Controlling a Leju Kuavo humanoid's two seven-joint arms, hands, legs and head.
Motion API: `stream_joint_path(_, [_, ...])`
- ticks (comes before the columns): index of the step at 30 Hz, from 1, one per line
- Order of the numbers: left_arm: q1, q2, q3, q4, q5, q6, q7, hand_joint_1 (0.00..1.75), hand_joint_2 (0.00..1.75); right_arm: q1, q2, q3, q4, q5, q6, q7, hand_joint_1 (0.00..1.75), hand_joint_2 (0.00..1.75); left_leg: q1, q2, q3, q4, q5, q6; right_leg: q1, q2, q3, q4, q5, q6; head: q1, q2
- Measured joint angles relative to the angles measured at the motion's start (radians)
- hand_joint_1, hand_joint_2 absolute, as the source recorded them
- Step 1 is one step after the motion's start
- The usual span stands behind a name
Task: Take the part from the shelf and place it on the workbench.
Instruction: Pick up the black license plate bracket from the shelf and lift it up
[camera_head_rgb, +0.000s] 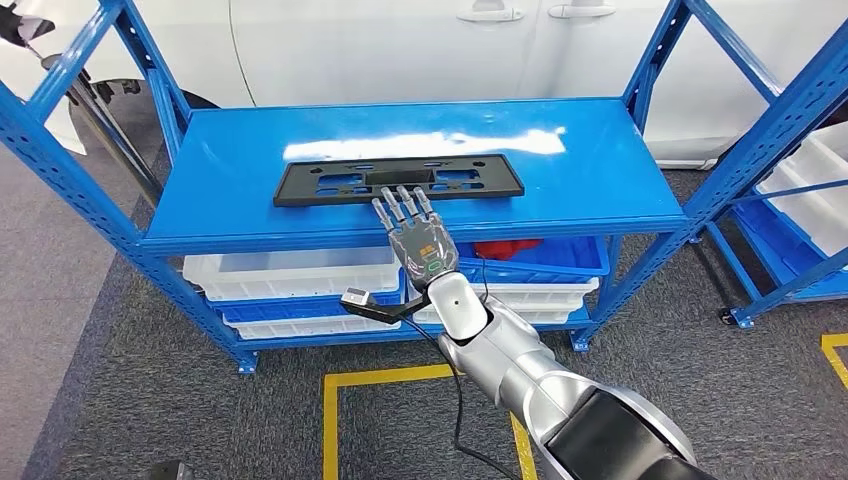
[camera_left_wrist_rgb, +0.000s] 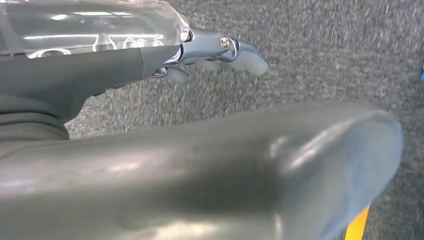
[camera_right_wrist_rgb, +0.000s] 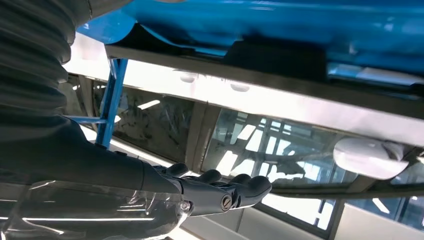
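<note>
Reaching step: the right hand (camera_head_rgb: 418, 232), fingers straight and empty, nears the black part (camera_head_rgb: 398, 181) lying on the blue shelf (camera_head_rgb: 250, 150), at its 6 o'clock. Next, close around its near edge.

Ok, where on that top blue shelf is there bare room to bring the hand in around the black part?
The blue metal shelf top lies bare to the left, to the right and behind the flat black plastic frame. The front strip is narrow, and the right hand reaches over it, fingertips at the frame's near edge. Below, the white and blue bins crowd the lower tier.
</note>
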Motion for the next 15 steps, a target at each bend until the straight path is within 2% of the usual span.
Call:
stream_joint_path(2, [-0.001,0.000,0.000,0.000,0.000,-0.001,0.000,0.00,0.00,0.000,0.000,0.000,0.002,0.000,0.007,-0.002,0.00,1.75,0.000,0.001,0.002,-0.003,0.001,0.011,-0.002,-0.001,-0.031,0.066,-0.038,0.006,0.000,0.000])
stream_joint_path(4, [-0.001,0.000,0.000,0.000,0.000,-0.001,0.002,0.00,0.00,0.002,0.000,-0.001,0.006,0.000,0.012,-0.003,0.00,1.75,-0.004,0.001,0.002,-0.002,-0.001,0.018,-0.002,-0.002,-0.100,0.201,-0.094,0.007,0.000,0.000])
stream_joint_path(5, [-0.001,0.000,0.000,0.000,0.000,-0.001,0.002,0.00,0.00,0.005,0.000,-0.001,0.008,0.000,0.014,-0.004,0.00,1.75,-0.007,0.001,0.003,-0.002,-0.002,0.020,-0.001,-0.002,-0.133,0.258,-0.109,0.005,0.000,0.000])
stream_joint_path(6, [0.000,0.000,0.000,0.000,0.000,-0.001,0.003,0.00,0.00,0.008,0.000,-0.001,0.009,0.000,0.016,-0.004,0.00,1.75,-0.010,0.001,0.005,-0.002,-0.004,0.023,0.001,-0.002,-0.151,0.283,-0.105,0.001,0.000,0.000])
stream_joint_path(7, [0.001,0.000,0.000,0.000,0.000,-0.001,0.004,0.00,0.00,0.009,0.000,-0.001,0.011,0.000,0.017,-0.004,0.00,1.75,-0.014,0.001,0.008,-0.002,-0.006,0.025,0.004,-0.002,-0.148,0.267,-0.082,-0.006,0.000,0.000])
stream_joint_path(9, [0.001,-0.001,0.000,0.001,0.000,-0.001,0.004,0.00,0.00,0.008,0.000,-0.002,0.012,0.000,0.018,-0.004,0.00,1.75,-0.020,-0.001,0.017,-0.003,-0.011,0.028,0.016,-0.001,-0.097,0.142,-0.005,-0.031,0.000,0.000])
stream_joint_path(10, [0.000,-0.003,0.000,0.002,0.000,-0.001,0.004,0.00,0.00,0.005,0.000,-0.002,0.012,0.000,0.018,-0.004,0.00,1.75,-0.024,-0.001,0.020,-0.003,-0.013,0.028,0.023,-0.002,-0.068,0.077,0.021,-0.045,0.000,0.000])
stream_joint_path(11, [-0.001,-0.004,0.000,0.003,0.000,-0.001,0.005,0.00,0.00,0.003,0.000,-0.003,0.012,0.000,0.018,-0.004,0.00,1.75,-0.025,-0.001,0.021,-0.004,-0.015,0.026,0.029,-0.003,-0.047,0.030,0.036,-0.056,0.000,0.000])
stream_joint_path(12, [-0.001,-0.006,0.000,0.004,0.000,-0.001,0.005,0.00,0.00,0.001,0.001,-0.004,0.012,-0.001,0.019,-0.004,0.00,1.75,-0.023,0.000,0.021,-0.006,-0.017,0.022,0.034,-0.003,-0.037,0.006,0.038,-0.063,-0.001,0.000])
stream_joint_path(15, [0.000,-0.006,0.000,0.005,0.001,-0.002,0.006,0.00,0.00,-0.001,0.003,-0.010,0.012,0.000,0.018,-0.008,0.00,1.75,-0.023,0.003,0.026,-0.009,-0.022,0.009,0.032,-0.003,-0.020,-0.021,0.040,-0.062,0.000,0.000])
